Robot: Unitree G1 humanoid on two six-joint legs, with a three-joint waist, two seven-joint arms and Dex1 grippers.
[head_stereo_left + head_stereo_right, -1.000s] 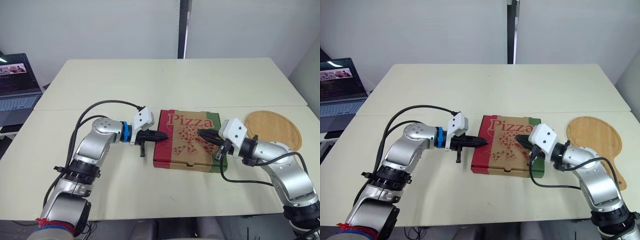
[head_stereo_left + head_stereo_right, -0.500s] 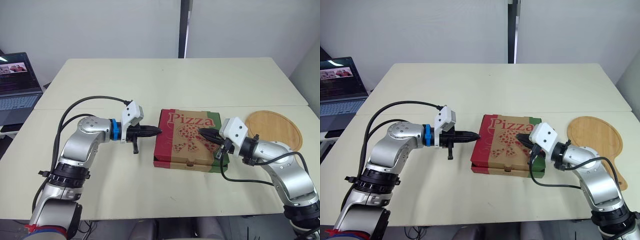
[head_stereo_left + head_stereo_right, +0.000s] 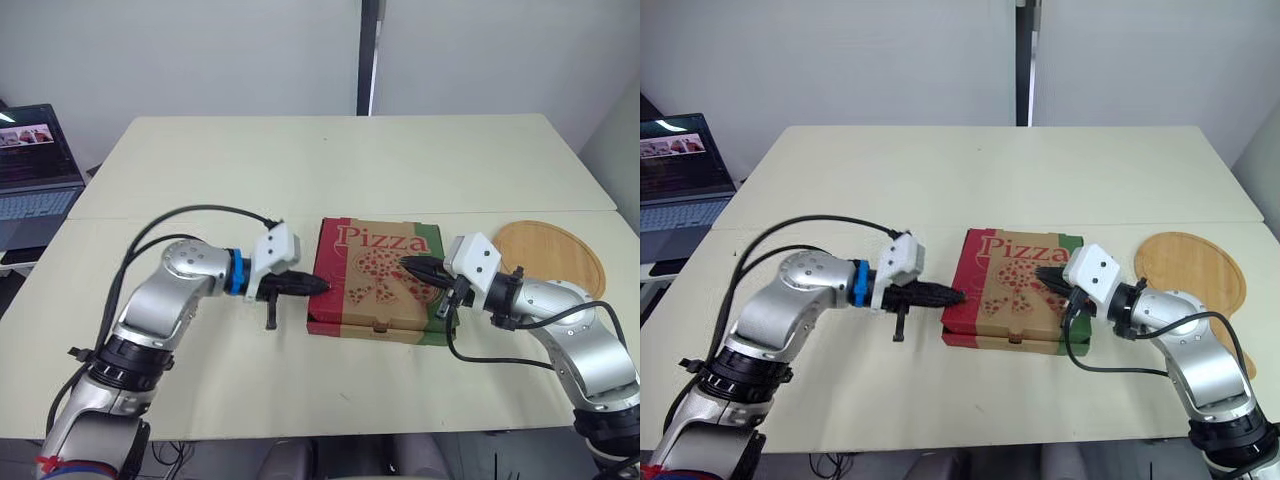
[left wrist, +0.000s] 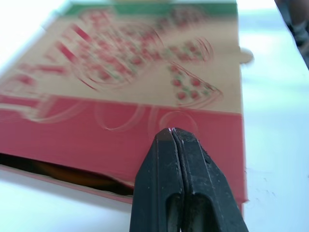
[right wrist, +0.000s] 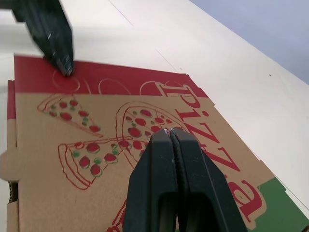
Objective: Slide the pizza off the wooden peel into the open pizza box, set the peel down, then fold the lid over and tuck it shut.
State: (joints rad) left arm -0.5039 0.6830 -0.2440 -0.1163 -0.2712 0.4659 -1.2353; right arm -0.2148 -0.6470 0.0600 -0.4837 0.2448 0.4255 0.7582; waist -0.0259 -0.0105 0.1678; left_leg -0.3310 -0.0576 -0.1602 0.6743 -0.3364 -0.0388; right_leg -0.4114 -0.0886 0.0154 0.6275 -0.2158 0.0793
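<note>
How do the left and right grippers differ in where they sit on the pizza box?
The left gripper is at the red band along the left edge of the pizza box; the right gripper reaches further in, over the pizza drawing. The left gripper comes in from the box's left, the right gripper from its right. Both are shut and empty.

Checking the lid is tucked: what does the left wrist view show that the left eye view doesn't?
Left wrist view: a dark gap under the red edge of the lid, something orange inside. Left eye view: the wooden peel, the laptop, the shut right tool over the lid. Both: the pizza box with its lid down, the shut left tool at its red edge.
</note>
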